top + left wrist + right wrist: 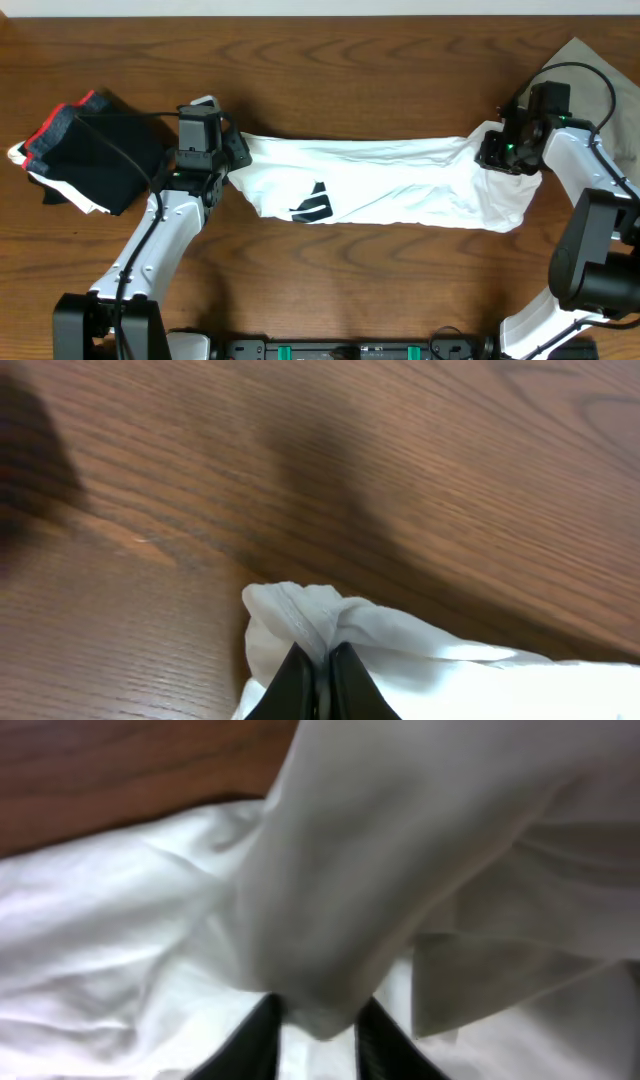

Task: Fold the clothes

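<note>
item 1: white shirt (380, 185). stretched into a long band across the middle of the counter (350, 80), running between my 2 arms. a black mark (315, 205) shows on its left half.

item 2: left jaws. pressed together on a bunched corner at the shirt's left end, well above the wood. the cloth puckers into a small knot just ahead of the tips.

item 3: right jaws. closing on a thick fold at the shirt's right end. the fold rises between my 2 fingers (255, 1040) and fills most of the right wrist view.

item 4: pile of dark clothes (85, 150). at the far left of the counter, black on top with red and white edges showing. it lies just beside my left arm (150, 245) and apart from the shirt.

item 5: beige cloth (590, 70). at the upper right corner, partly hidden by my right arm (575, 155).
</note>
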Motion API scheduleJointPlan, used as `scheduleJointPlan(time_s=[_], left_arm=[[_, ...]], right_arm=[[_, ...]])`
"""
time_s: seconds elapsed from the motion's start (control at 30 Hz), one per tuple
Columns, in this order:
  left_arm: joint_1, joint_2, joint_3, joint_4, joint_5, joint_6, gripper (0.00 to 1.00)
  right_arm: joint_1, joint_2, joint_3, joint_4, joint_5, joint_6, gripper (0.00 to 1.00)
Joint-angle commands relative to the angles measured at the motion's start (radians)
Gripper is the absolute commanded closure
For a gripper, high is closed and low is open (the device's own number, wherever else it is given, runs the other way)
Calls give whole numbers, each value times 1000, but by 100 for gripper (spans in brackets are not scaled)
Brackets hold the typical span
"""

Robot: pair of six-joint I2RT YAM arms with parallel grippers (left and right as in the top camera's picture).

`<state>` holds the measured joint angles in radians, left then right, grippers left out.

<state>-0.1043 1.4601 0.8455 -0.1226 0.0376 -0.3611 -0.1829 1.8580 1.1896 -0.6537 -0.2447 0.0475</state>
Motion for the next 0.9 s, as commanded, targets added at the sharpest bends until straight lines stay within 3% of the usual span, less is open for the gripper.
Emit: scheduleJointPlan(time_s=[0.0,0.03,0.2,0.4,0.87], left_arm=[[8,-15,16,0,-50,16,94],[8,-15,16,-3,-50,16,94],[8,-15,16,-7,-50,16,94],[8,-93,16,-43,-41,17,94],[11,-608,24,-77,-50,25,94]], right_arm=[[6,13,-8,12,28,27,95],[6,13,-8,16,28,27,99],[6,12,-8,21,27,34,99],[6,-55,51,-85,27,33,99],[-52,-425,594,-545,103,13,99]])
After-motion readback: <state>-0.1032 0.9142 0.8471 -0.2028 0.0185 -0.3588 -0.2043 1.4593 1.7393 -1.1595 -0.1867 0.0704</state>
